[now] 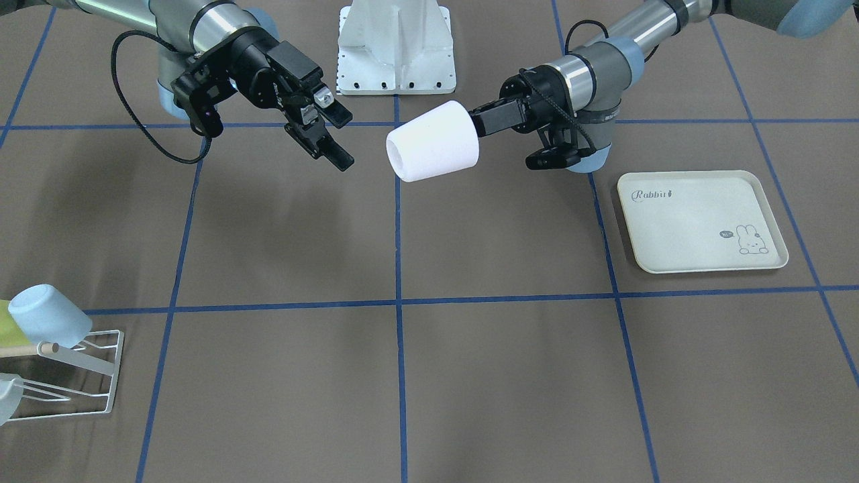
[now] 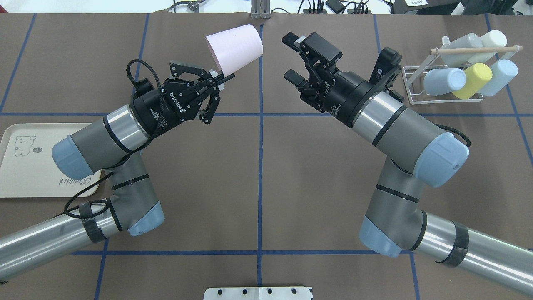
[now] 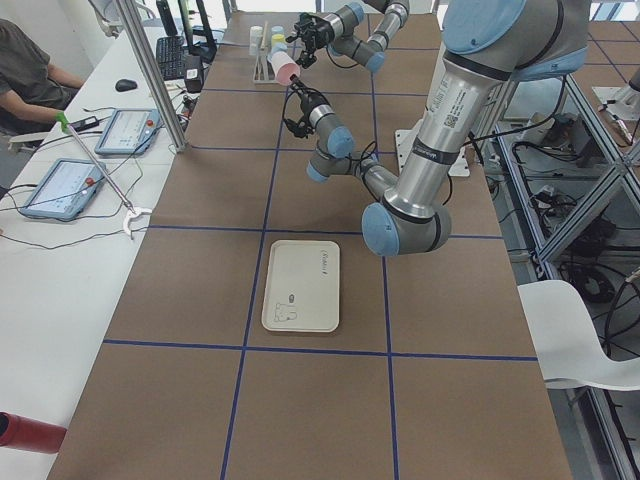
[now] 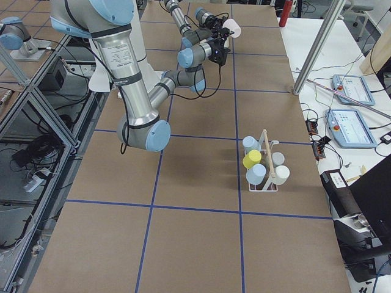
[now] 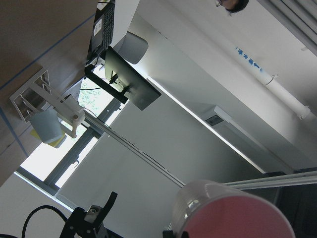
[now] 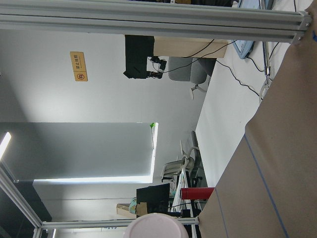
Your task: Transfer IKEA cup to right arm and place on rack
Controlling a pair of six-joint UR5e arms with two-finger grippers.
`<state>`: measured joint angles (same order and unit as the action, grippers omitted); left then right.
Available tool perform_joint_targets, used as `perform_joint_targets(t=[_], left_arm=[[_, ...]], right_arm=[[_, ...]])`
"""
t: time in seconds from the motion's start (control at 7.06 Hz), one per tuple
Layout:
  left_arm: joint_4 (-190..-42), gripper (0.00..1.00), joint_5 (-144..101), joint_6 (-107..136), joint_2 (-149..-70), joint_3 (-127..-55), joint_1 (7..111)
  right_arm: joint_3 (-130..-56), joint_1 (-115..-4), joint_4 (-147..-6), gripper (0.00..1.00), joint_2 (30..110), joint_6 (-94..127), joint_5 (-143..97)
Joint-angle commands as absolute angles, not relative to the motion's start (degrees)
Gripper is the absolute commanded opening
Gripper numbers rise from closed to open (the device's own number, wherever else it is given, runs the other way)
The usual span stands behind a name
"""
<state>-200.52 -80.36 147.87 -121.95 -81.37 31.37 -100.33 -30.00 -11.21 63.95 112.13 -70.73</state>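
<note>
The IKEA cup (image 1: 433, 141) is pale pink-white and held sideways in mid-air over the table's middle, base toward the right arm. My left gripper (image 1: 484, 122) is shut on its rim; in the overhead view the gripper (image 2: 222, 79) sits just below the cup (image 2: 234, 46). My right gripper (image 1: 343, 139) is open and empty, a short gap from the cup's base, also in the overhead view (image 2: 290, 57). The cup shows in the left wrist view (image 5: 233, 213) and the right wrist view (image 6: 156, 225). The white wire rack (image 2: 416, 89) stands at the far right.
The rack (image 1: 100, 376) holds several pastel cups, blue (image 2: 444, 81) and yellow (image 2: 474, 80) among them, under a wooden dowel (image 2: 474, 50). A cream rabbit-print tray (image 2: 37, 175) lies on the left side. A white mount plate (image 1: 396, 47) sits at the robot's base.
</note>
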Motion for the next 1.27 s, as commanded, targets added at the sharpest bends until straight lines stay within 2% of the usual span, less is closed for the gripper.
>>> perform_joint_targets(t=[0.0,1.13], left_arm=[[-197.86,0.0,-80.16,147.74,-123.56,-79.98,31.29],[-195.12,0.0,-76.3,145.72,-126.74,-79.98,26.73]], right_arm=[[-100.28,-29.79,-11.6,1.0,63.9,109.6,-70.49],[-99.32,-29.44,-11.25,1.0,63.72,109.51,-69.17]])
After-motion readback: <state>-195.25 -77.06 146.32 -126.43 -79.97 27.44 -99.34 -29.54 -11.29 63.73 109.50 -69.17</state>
